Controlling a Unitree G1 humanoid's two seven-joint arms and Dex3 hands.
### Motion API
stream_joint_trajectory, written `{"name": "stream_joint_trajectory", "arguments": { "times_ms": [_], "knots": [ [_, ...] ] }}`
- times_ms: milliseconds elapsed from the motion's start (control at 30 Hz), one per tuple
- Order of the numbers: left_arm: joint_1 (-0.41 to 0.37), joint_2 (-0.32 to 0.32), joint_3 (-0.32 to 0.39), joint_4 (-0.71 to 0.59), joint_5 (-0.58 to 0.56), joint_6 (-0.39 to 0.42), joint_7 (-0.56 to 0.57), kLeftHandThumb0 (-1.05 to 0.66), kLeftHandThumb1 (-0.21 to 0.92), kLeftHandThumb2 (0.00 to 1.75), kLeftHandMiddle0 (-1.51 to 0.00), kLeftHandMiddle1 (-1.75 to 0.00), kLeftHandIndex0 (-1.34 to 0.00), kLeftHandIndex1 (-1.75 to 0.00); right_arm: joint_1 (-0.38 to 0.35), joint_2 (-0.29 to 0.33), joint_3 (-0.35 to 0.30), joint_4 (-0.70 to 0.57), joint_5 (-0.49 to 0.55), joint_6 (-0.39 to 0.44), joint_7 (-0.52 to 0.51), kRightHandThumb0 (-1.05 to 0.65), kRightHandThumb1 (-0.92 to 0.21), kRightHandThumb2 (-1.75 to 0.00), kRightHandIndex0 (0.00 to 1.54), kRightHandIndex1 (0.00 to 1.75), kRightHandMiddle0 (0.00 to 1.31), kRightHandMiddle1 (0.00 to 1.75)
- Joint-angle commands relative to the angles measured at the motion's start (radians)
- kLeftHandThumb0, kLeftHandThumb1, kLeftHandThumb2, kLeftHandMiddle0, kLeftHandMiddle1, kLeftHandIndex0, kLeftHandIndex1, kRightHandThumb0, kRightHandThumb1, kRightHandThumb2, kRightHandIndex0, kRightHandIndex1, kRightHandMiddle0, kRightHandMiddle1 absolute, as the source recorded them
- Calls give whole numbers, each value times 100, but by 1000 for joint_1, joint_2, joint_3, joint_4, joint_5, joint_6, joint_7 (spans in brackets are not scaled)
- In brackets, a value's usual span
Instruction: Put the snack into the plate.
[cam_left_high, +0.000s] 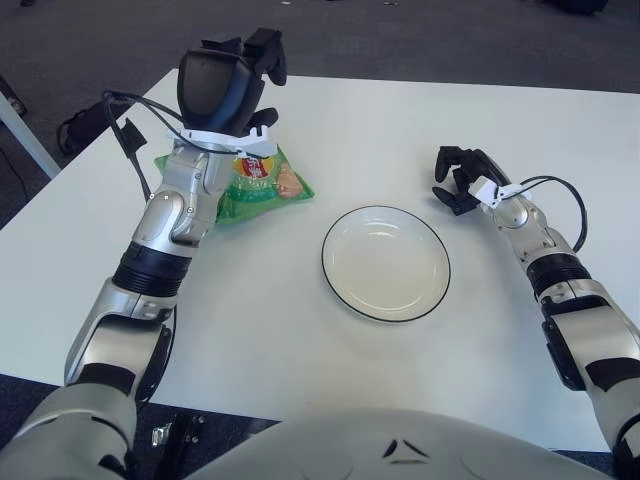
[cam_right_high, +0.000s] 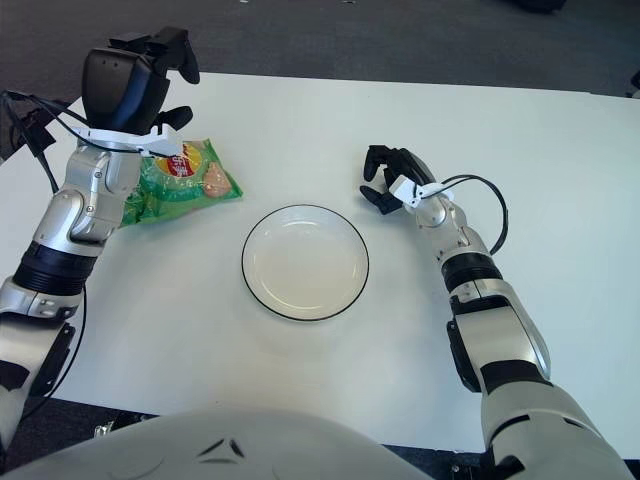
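A green snack bag (cam_left_high: 262, 188) lies on the white table (cam_left_high: 280, 340), left of an empty white plate (cam_left_high: 385, 262) with a dark rim. My left hand (cam_left_high: 260, 85) is raised over the far part of the bag and hides it. Its fingers point up and are curled, and they do not close on the bag. The thumb hangs just above the bag's top edge. My right hand (cam_left_high: 455, 180) shows to the right of the plate with curled fingers that hold nothing.
The table's far and left edges run close behind the left hand. Beyond them is dark carpet with a black object (cam_left_high: 85, 125) on the floor at the left. A cable loops off each wrist.
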Motion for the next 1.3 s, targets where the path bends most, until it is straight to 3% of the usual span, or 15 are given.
{"name": "stream_joint_trajectory", "arguments": {
  "times_ms": [0,133,267,367,433,500,567,600,667,800,900,1067,1267],
  "knots": [
    [4,20,5,-27,18,9,-49,0,-8,175,-91,-169,-70,-175,81,19,27,56,-23,34,37,-50,-29,-135,116,175,64,175],
    [36,54,-2,-89,60,46,-174,0,-8,175,-90,-171,-69,-175,81,17,31,54,-30,33,33,-50,-28,-136,118,175,65,175],
    [102,58,-1,-199,122,146,-350,0,-10,175,-93,-173,-74,-165,81,15,36,50,-37,33,28,-51,-26,-138,119,175,66,175],
    [116,36,-12,-242,195,229,-450,-1,18,146,-64,-174,-57,-171,81,13,39,47,-40,33,27,-51,-26,-139,120,175,66,175],
    [124,21,-22,-258,251,280,-517,-1,27,136,-55,-174,-51,-172,82,12,39,47,-40,32,28,-51,-26,-139,120,175,66,175],
    [131,4,-34,-265,302,324,-574,25,35,127,-54,-175,-21,-154,82,12,39,47,-40,32,29,-51,-26,-138,119,175,66,175],
    [134,-10,-42,-268,345,359,-625,32,44,114,-50,-172,-11,-142,83,12,37,47,-37,33,31,-51,-27,-138,119,175,66,175],
    [135,-16,-45,-269,365,374,-650,-4,51,103,-37,-154,-7,-131,83,13,36,48,-35,34,32,-50,-27,-137,118,175,65,175],
    [141,-26,-51,-271,404,399,-690,-38,61,88,-22,-131,-3,-116,82,13,35,48,-33,34,34,-50,-28,-137,117,175,65,175],
    [150,-45,-57,-275,469,430,-736,-73,81,61,-5,-88,-1,-89,80,11,39,49,-39,35,31,-50,-28,-136,117,175,65,175],
    [160,-66,-60,-273,534,460,-776,-87,88,55,-2,-58,0,-68,78,9,45,48,-48,36,23,-51,-27,-137,118,175,66,175],
    [199,-95,-48,-270,593,490,-808,-101,91,61,0,-16,0,-33,76,9,48,48,-50,39,20,-51,-26,-138,119,175,66,175],
    [226,-124,-32,-258,615,512,-832,-104,92,67,0,-2,0,-7,75,8,45,50,-52,37,25,-51,-27,-138,118,175,66,175]
  ]
}}
